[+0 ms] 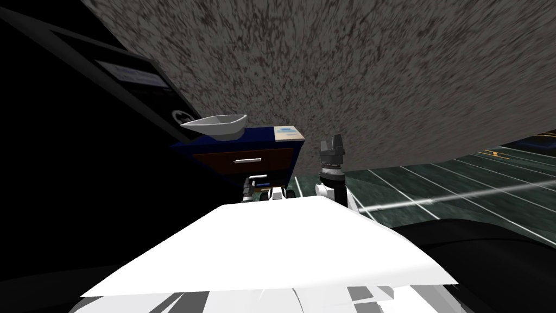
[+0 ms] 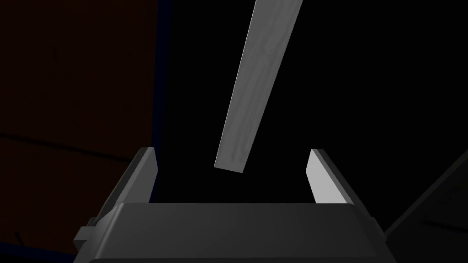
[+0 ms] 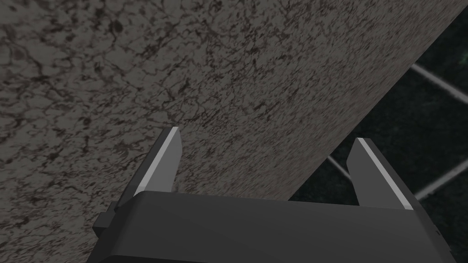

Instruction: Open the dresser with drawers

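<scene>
- Dresser: dark blue with a brown drawer front; left of centre in the head view, against the speckled grey-brown wall.
- Top handle: pale bar lying level across the drawer front, mid-frame.
- Second bar: pale, just below the top handle, right above the left forearm's tip.
- Bowl: white and shallow, on the dresser's top at its left end.
- Small tan and blue item: flat on the dresser's top at its right end; what it is cannot be told.
- Left gripper: fingers spread wide, holding nothing.
- Handle: grey bar in the left wrist view. Its near end hangs between the two fingers, closer to neither and touching neither. A dim brown drawer face lies beside the one finger, with black behind the bar. Which of the two bars this is cannot be told.
- Right gripper: right of the dresser, mid-frame in the head view, pointing up at the wall.
- Right gripper, wrist view: fingers wide apart, empty, facing the wall.
- Floor: dark green tiles with pale lines, right of frame; also beside the right gripper's outer finger.
- Black area: left side of the head view, beside the dresser.
</scene>
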### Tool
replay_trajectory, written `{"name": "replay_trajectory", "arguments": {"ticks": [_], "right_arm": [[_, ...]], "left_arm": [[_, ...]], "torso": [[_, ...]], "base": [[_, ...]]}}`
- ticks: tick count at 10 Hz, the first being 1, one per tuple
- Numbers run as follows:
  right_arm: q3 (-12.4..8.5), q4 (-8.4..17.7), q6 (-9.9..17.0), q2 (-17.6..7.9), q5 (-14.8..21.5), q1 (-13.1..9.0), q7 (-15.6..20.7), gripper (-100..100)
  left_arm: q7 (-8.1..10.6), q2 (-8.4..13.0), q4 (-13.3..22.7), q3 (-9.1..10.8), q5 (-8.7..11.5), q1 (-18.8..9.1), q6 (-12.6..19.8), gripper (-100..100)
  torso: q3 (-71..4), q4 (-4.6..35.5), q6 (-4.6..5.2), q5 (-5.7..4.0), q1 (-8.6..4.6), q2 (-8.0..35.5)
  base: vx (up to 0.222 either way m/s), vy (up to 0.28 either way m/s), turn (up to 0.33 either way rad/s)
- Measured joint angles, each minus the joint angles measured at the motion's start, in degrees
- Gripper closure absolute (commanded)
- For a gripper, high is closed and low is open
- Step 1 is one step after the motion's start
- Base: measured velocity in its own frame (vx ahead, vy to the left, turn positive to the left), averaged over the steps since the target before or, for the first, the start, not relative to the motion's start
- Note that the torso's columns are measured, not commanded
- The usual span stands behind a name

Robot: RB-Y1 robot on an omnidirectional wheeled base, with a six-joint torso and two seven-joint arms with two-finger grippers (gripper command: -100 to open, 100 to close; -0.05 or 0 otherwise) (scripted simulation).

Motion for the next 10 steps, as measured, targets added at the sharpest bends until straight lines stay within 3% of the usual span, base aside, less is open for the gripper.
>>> {"name": "replay_trajectory", "arguments": {"ticks": [1, 2, 4, 7, 8, 10], "right_arm": [[0.0, 0.0, 0.0, 0.0, 0.0, 0.0, 0.0, 0], [0.0, 0.0, 0.0, 0.0, 0.0, -0.01, 0.0, 0], [0.0, 0.01, 0.0, 0.0, 0.0, -0.02, 0.0, 0], [0.01, 0.01, 0.01, 0.0, 0.0, -0.04, 0.0, 0], [0.0, 0.01, 0.01, 0.0, 0.0, -0.02, 0.0, 0], [0.0, 0.0, 0.0, 0.0, 0.0, 0.01, 0.0, 0]], "left_arm": [[-0.07, 0.15, -1.13, 0.06, 0.13, 0.32, 0.78, -100], [-0.09, 0.16, -1.28, 0.06, 0.15, 0.34, 0.96, 100], [-0.02, 0.0, -0.22, -0.02, -0.01, 0.12, 0.19, 100], [0.01, 0.94, -3.27, -0.8, 0.14, 2.83, 0.38, 100], [0.01, 0.97, -3.37, -0.83, 0.15, 2.95, 0.38, -100], [-0.01, 0.46, -1.71, -0.47, 0.01, 1.64, 0.19, -100]], "torso": [[-0.06, -0.03, 0.0, 0.01, 0.05, -0.09], [-0.05, -0.03, -0.01, 0.03, 0.07, -0.03], [-0.02, -0.01, 0.0, 0.02, 0.08, -0.03], [-0.03, -0.02, 0.0, 0.02, 0.08, -0.03], [-0.26, -0.12, 0.0, 0.04, 0.11, -0.44], [-0.51, -0.24, -0.01, 0.03, 0.09, -0.77]], "base": [[0.043, 0.006, -0.001], [-0.058, 0.004, 0.014], [-0.066, -0.002, 0.01], [-0.144, -0.007, 0.013], [0.042, 0.007, -0.013], [0.106, 0.004, -0.013]]}}
